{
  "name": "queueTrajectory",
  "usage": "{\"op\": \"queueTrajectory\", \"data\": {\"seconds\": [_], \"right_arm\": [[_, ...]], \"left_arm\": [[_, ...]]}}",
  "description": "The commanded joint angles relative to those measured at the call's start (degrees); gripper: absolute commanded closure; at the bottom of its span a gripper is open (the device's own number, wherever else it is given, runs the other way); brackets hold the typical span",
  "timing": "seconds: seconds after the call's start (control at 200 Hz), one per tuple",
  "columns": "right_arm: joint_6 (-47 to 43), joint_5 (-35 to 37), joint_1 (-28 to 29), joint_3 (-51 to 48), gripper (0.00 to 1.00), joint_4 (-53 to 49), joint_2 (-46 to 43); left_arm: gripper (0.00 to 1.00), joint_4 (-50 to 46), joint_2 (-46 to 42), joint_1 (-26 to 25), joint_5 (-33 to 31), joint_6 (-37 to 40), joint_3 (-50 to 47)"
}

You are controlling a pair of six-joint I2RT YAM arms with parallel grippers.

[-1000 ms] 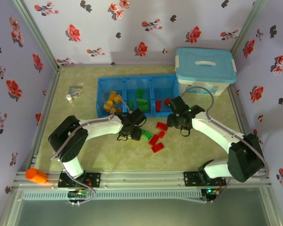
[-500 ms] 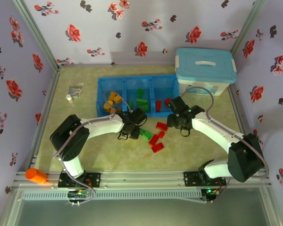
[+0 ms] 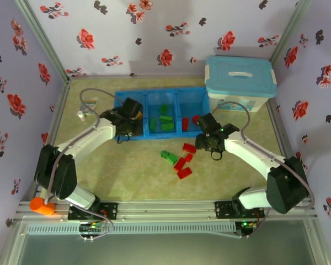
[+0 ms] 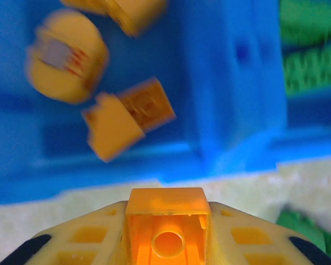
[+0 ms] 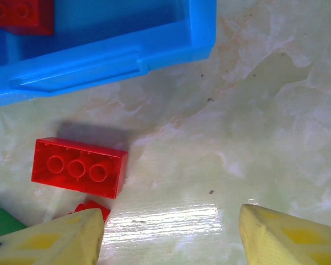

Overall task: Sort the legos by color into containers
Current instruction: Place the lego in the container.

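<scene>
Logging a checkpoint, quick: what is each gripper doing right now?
Left gripper: closed on a yellow-orange lego brick.
Right gripper: open, holding nothing.

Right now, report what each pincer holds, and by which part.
Left pincer: a yellow-orange brick, clamped by its two side walls, hollow underside showing. Right pincer: open, holding nothing.
</scene>
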Motion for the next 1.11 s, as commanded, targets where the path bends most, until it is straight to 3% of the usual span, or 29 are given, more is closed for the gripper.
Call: {"op": "queueTrajectory", "data": {"seconds": [0.0, 0.195, 0.265, 0.33, 0.745, 1.1], "right_arm": [[0.12, -1.26, 0.16, 1.13, 0.34, -1.10, -0.40], [0.97, -1.36, 0.86, 0.41, 0.34, -1.26, -1.17], [1.13, -1.28, 1.12, 0.16, 0.34, -1.49, -1.75], [1.11, -1.01, 1.38, 0.08, 0.34, -1.83, -2.43], [0.92, -1.52, 2.62, 0.10, 0.32, -2.24, -0.87], [-1.59, -4.31, 4.63, 5.27, 0.27, -0.04, 8.60]], "left_arm": [[0.67, -2.31, 0.79, 3.83, 0.79, 3.81, 4.12], [0.67, -2.38, 7.29, 9.20, 1.70, 5.18, 11.40], [0.43, -3.54, 9.03, 9.72, 1.77, 5.34, 14.51], [0.36, -4.10, 9.40, 9.67, 2.30, 5.66, 16.58], [0.35, -2.06, 0.24, 8.64, 3.76, 4.11, 10.15], [0.35, 0.40, -7.83, 6.40, 3.99, 2.95, 0.41]]}}
